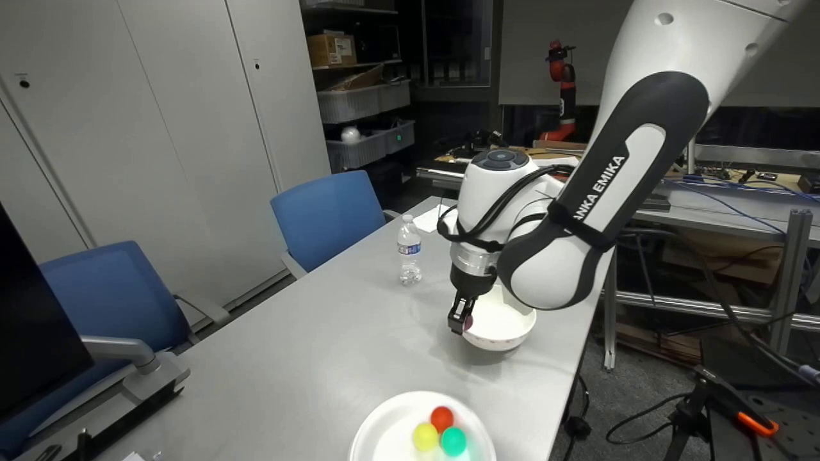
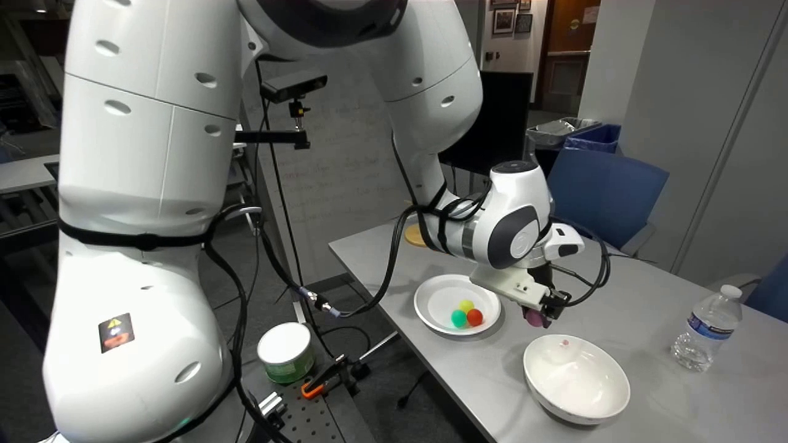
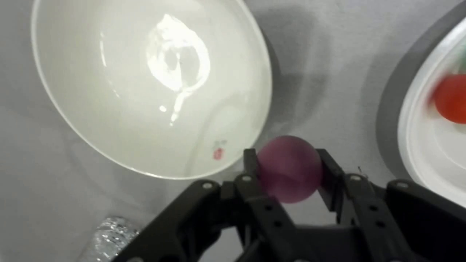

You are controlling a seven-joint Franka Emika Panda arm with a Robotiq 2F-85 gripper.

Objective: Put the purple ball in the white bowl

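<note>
I'm holding the purple ball (image 3: 290, 176) with my pincer (image 3: 287, 160) clamped on opposite sides, aloft just outside the white bowl (image 2: 577, 381) near my own edge of the worktop (image 1: 307, 346), judging the ball light, perhaps slick, wanting gentle mid-girth pressure.

A grey table (image 1: 307, 358) is stretching out beneath the gripper (image 3: 287, 156).
Lower than the gripper and just beside it, the white bowl (image 2: 577, 387) is sitting open side up on the surface. On the gripper's opposite side, farther off than the bowl, the white plate (image 2: 438, 303) is resting flat. A clear, capped bottle (image 2: 708, 329) is standing upright, also farther from the gripper than the bowl. In an exterior view, a white sheet (image 1: 430, 219) is lying farther out than the bottle, well apart from the gripper. A tan round piece (image 2: 415, 236), partly hidden, is lying farther from the gripper than the plate.
</note>
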